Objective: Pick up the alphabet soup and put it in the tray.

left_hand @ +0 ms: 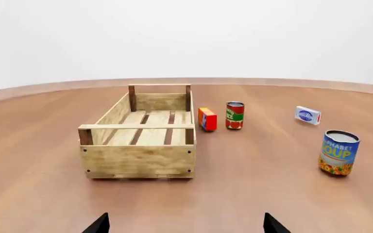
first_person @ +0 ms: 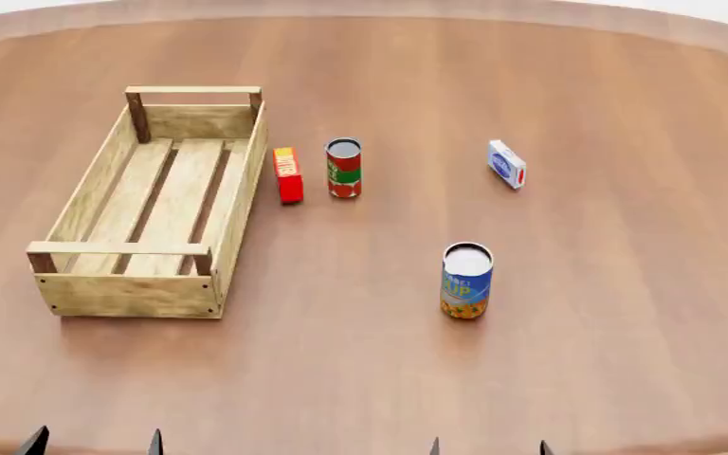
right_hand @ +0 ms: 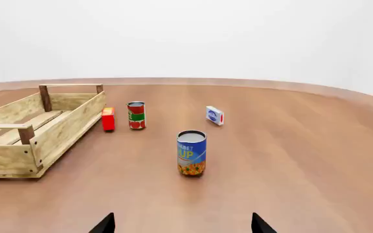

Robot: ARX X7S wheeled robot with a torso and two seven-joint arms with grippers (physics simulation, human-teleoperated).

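Alphabet soup (first_person: 466,281) stands upright, top up.

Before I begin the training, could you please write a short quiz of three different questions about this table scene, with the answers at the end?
1. True or false: the alphabet soup already stands inside the tray.
2. Which thing stands nearest to the red-and-green can? A) the small red box B) the blue-and-white box C) the alphabet soup
3. Fill in: in the head view, the tray holds ____ things.

Key: 1 false, it stands upright on the table, apart from the tray. 2 A. 3 no.
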